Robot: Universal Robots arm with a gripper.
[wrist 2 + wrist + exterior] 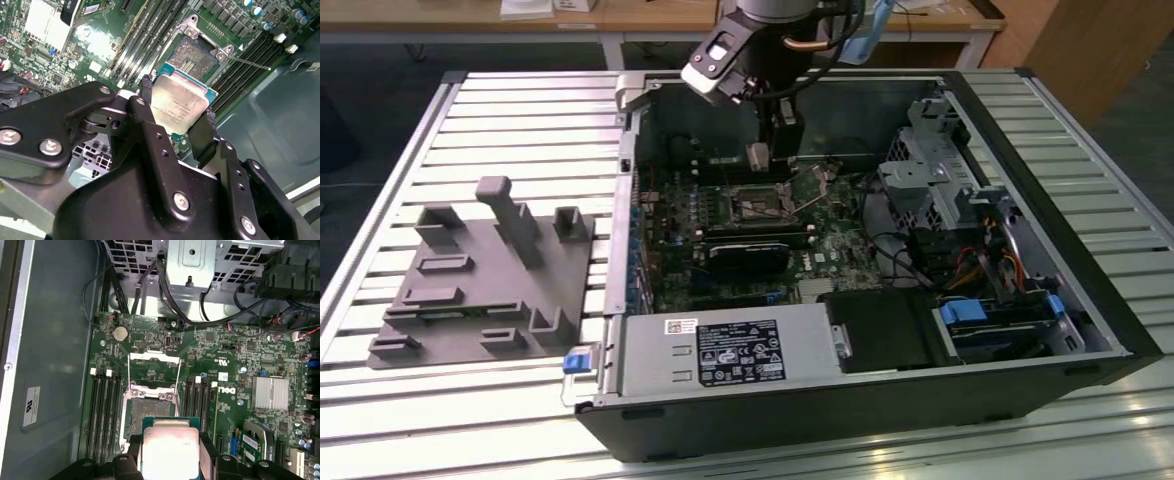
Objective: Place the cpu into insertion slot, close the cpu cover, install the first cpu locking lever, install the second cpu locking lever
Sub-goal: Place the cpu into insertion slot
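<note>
1. The black two-fingered gripper is clenched on the cpu, a small flat square chip with a silvery-grey metal top and a thin green rim. Its black fingers press on two opposite edges.
2. In both wrist views the cpu hangs partly over the near edge of the insertion slot, a small square black socket with a dark centre and a metal rim. The chip looks clear of the socket and not seated.
3. In the exterior view the gripper sits near the insertion slot, at about twelve o'clock from it. Both are inside the open black desktop case, above the green motherboard.
4. The cpu cover, a thin silvery metal frame plate, stands flipped open just beyond the socket. Two thin wire locking levers are raised beside it, so nothing is closed yet.
5. A grey moulded fixture block lies well apart, at nine o'clock from the case.
6. Handling, as a judgement:
   - The chip is light, stiff and thin, with a smooth lid that could slip.
   - Its underside contacts and the socket's pins are fragile.
   - The edge grip suits it, kept level and square to the slot.
</note>
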